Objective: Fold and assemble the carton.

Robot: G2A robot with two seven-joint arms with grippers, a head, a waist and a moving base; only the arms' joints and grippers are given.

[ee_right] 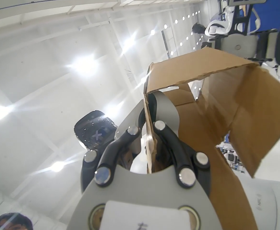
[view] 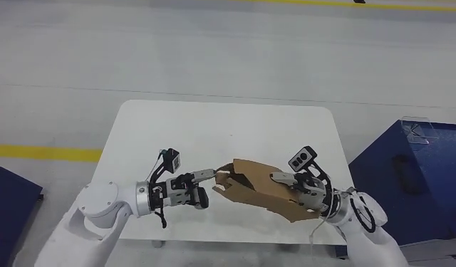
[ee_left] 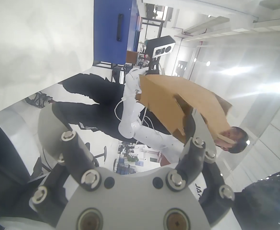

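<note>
Since the carton (view: 265,187) is only half formed, it is held over the near part of the table (view: 214,124), spanning both arms so that its flaps hang free to be folded. The right claw (ee_right: 150,101) is pinched tight on one side wall, anchoring it. The left claw (view: 211,187) is spread wide and grips nothing; its upper finger (view: 206,173) touches the end flap, probably to press it inward. A blue cabinet (view: 406,171) stands well apart. The loose flaps look like the main obstacle.
</note>
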